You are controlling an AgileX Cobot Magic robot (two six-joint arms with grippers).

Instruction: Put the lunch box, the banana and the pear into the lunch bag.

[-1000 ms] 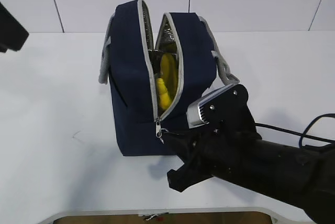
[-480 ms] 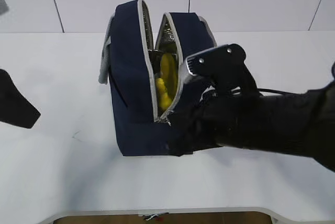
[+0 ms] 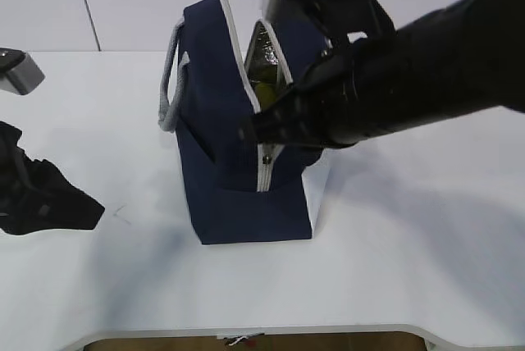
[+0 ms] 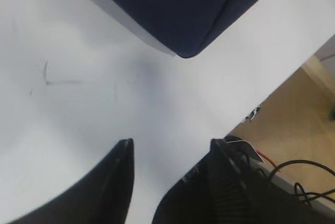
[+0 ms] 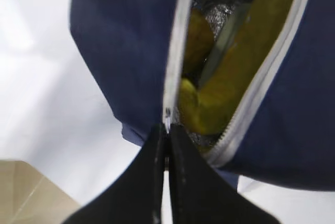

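the right gripper is pinched shut partway up the lunch bag zipper; the zipper runs straight up from it. the left gripper hangs open, holding nothing, off beside the bag.

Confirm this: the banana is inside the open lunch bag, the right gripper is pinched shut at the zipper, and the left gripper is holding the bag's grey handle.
One part is wrong. The left gripper holds nothing: in the left wrist view its jaws stand apart over bare table, short of the lunch bag. The rest stands: the right wrist view shows the banana inside the open bag and the right gripper pinched shut at the zipper.
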